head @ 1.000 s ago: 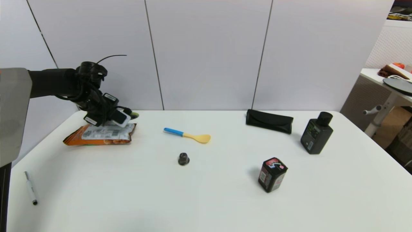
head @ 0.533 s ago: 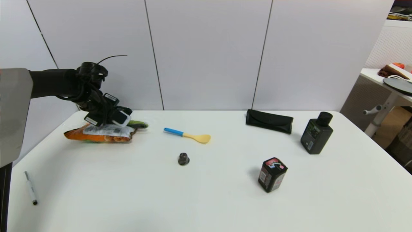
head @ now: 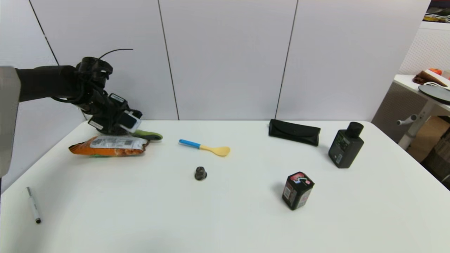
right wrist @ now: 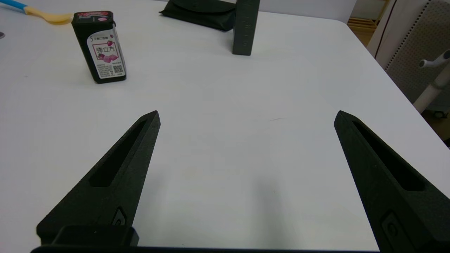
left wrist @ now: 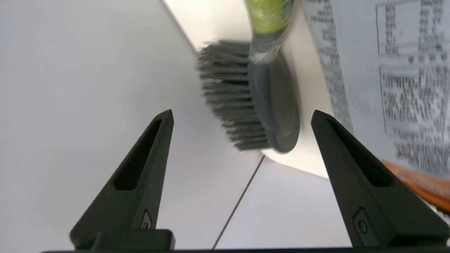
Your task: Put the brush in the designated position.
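Left wrist view | brush (left wrist: 262,102) beyond spread-fingered left end effector (left wrist: 242,117), untouched

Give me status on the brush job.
Looks done: the brush lies on the table behind the snack bag, free of the open left claw. In hand: nothing; that claw hovers above it. Left: pull the arm back. Right claw is parked, open.

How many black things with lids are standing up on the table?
2: a dark bottle near the far right edge, and a small black box nearer the front. None seem hidden.
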Robot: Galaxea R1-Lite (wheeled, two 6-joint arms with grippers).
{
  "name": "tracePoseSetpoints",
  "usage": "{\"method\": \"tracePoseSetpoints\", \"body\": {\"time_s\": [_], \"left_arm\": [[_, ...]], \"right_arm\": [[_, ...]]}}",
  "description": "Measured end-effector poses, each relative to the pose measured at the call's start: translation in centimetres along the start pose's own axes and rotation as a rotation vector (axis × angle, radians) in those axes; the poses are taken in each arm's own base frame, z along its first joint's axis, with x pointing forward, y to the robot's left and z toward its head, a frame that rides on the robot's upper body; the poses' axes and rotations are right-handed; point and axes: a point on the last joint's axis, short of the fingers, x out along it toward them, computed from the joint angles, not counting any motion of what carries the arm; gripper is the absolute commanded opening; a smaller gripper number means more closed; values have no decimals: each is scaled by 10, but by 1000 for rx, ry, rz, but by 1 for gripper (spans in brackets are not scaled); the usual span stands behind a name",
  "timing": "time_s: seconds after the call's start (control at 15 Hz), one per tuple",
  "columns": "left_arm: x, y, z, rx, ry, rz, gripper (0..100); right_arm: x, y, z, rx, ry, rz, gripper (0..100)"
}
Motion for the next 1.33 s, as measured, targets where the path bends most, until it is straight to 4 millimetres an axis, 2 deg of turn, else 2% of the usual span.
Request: {"method": "tracePoseSetpoints", "body": {"time_s": [0.2, 0.47, 0.67, 0.87, 0.93, 1.07, 1.2, 1.33], "left_arm": [[-60, 15, -3, -53, 38, 109, 100], [-175, 21, -9, -318, 128, 336, 100], [-264, 6, -12, -648, 188, 532, 100], [-334, -22, -11, -981, 222, 712, 100], [-348, -32, -9, -1079, 200, 749, 100], [-358, -56, 2, -1274, 129, 770, 100], [-358, -83, 16, -1442, 54, 768, 100], [-346, -118, 34, -1577, -7, 735, 100]], "right_arm": [[0, 0, 0, 0, 0, 0, 100], [0, 0, 0, 0, 0, 0, 100], [0, 0, 0, 0, 0, 0, 100], [0, 0, 0, 0, 0, 0, 100], [0, 0, 0, 1, 0, 0, 100], [0, 0, 0, 0, 0, 0, 100], [0, 0, 0, 0, 0, 0, 100], [0, 0, 0, 0, 0, 0, 100]]}}
